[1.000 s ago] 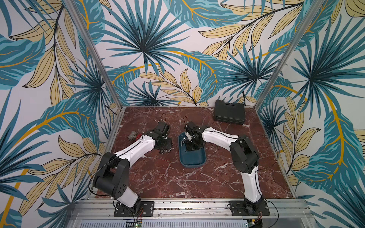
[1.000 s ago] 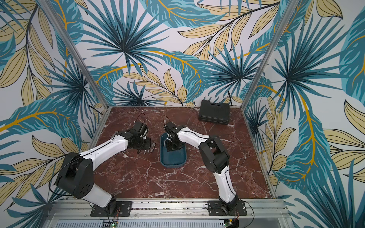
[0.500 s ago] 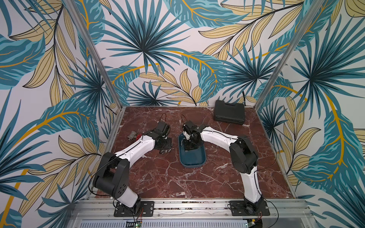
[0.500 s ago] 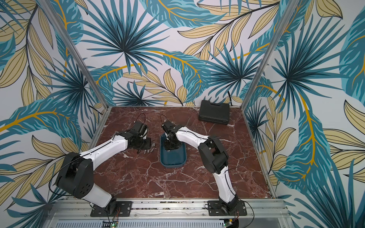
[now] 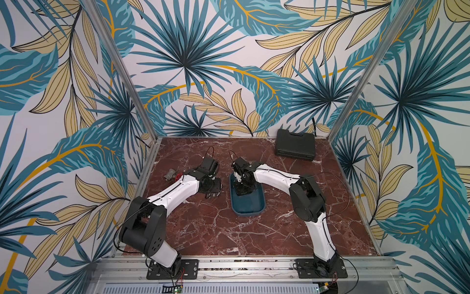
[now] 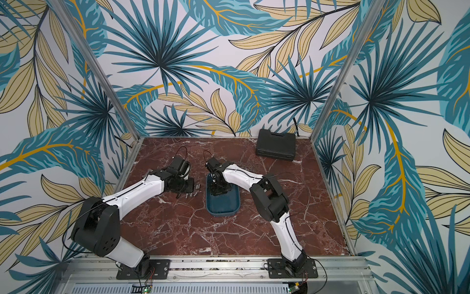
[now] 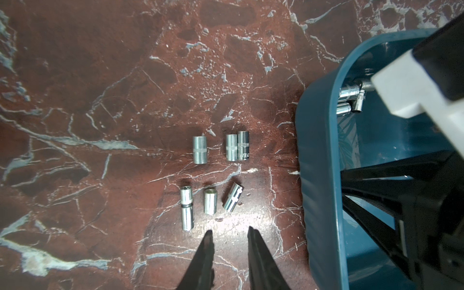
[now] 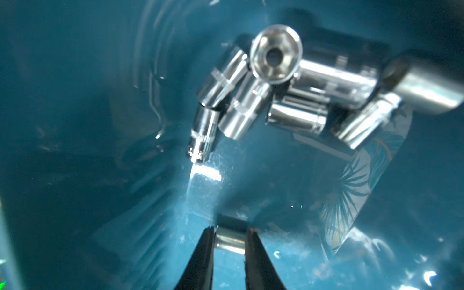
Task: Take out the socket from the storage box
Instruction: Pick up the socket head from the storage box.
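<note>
the right gripper [image 8: 229,232] reaches down into the far end of the teal storage box [image 5: 248,206], which sits in the middle of the marble table [image 5: 229,236]. its jaws are drawn in narrow on one small chrome socket [image 8: 230,243], with a black fingertip touching each side of it in the right wrist view. the socket sits right at the tips, on the box floor or barely off it; through the blur i cannot tell which. its long axis seems to run from one fingertip to the other, so the pinch is on its two ends. the heap of sockets [image 8: 288,90] lies apart from it, farther toward the far wall of the box. the coming move, as i judge it, turns on height. the box's left wall stands between this socket and the six sockets [image 7: 231,147] laid in two rows on the table just left of the box, so it has to rise clear of the rim before going left. the left gripper [image 7: 229,232] hovers over the table near those rows, jaws a narrow gap apart and holding nothing. the right arm is plainly the nearer.
</note>
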{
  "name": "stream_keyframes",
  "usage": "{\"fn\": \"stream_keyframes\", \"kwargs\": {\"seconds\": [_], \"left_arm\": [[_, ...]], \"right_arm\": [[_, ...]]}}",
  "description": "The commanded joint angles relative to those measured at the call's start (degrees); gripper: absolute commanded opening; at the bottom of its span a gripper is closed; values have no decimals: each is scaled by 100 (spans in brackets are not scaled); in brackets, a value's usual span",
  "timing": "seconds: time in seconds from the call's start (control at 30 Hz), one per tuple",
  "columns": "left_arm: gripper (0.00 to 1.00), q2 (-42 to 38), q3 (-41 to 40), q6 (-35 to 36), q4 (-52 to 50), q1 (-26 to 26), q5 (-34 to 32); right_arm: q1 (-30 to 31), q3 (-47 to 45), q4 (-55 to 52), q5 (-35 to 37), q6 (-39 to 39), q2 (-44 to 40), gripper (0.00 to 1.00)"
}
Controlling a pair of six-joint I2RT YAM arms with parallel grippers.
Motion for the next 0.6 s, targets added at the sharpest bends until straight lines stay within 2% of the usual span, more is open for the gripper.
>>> {"fn": "stream_keyframes", "kwargs": {"seconds": [0.0, 0.57], "left_arm": [[28, -195, -147, -28, -2, -17, -76], [28, -114, -26, 5, 6, -17, -20]], "right_arm": [[33, -28, -181, 182, -11, 61, 18], [-376, -211, -217, 365, -30, -1036, 15]]}}
